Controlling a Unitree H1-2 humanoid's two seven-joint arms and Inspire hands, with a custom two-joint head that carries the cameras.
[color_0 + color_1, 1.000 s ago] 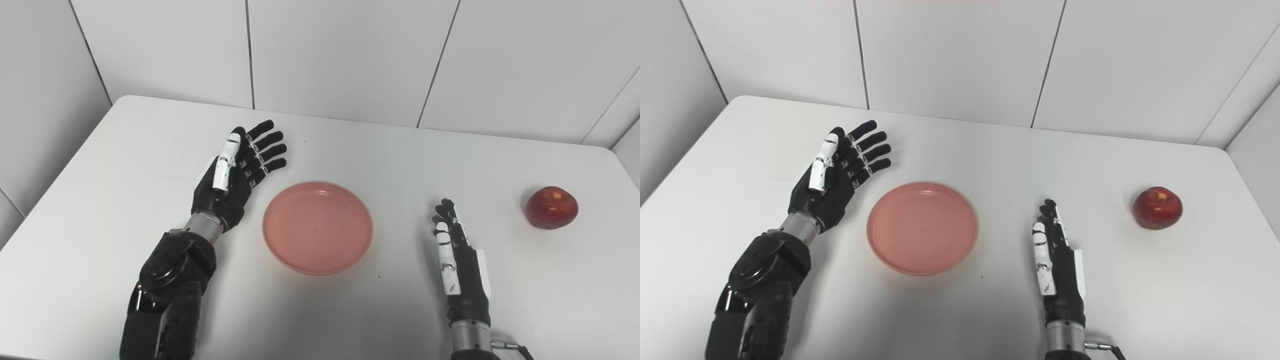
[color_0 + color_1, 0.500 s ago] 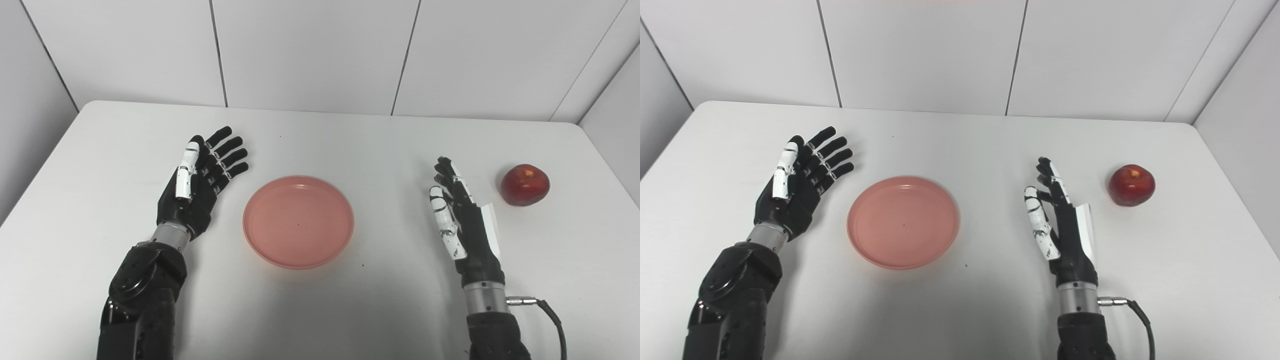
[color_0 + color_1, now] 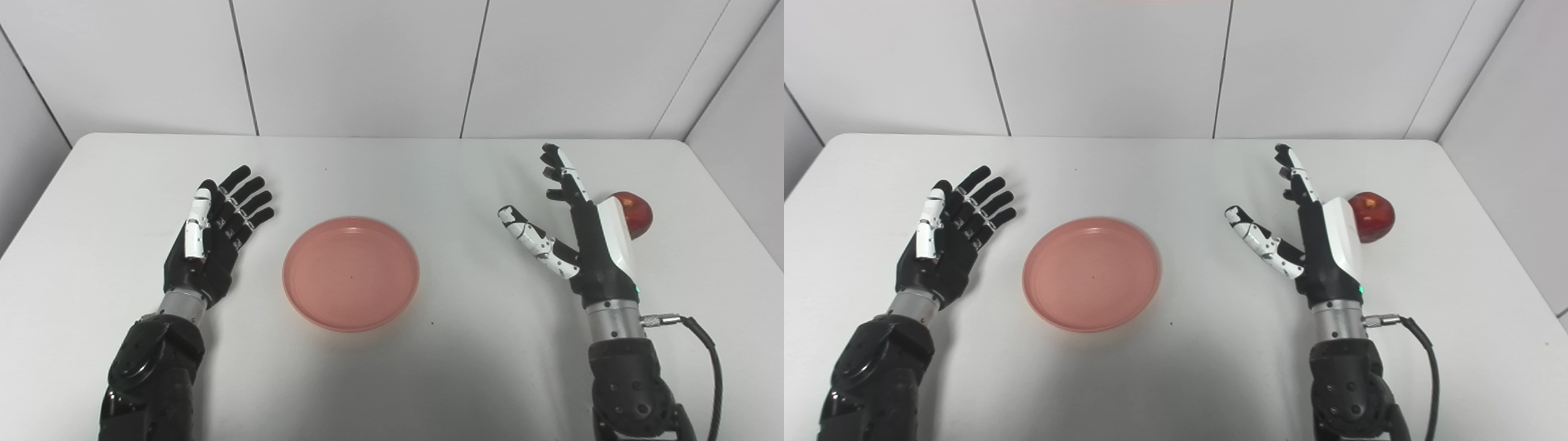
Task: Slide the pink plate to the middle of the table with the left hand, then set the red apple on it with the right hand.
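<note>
At mid-counter [image 3: 490, 343] sits the plate [image 3: 351, 273]; my left hand [image 3: 211, 245] rests open beside it. My right hand [image 3: 1317, 236], fingers spread and empty, nears the apple [image 3: 1373, 215] behind it; next, close around it.

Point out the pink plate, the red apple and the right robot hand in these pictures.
pink plate [image 3: 351, 274], left eye view, centre of its flat inside.
red apple [image 3: 1375, 214], right eye view, its visible front.
right robot hand [image 3: 1323, 245], right eye view, black palm edge.
</note>
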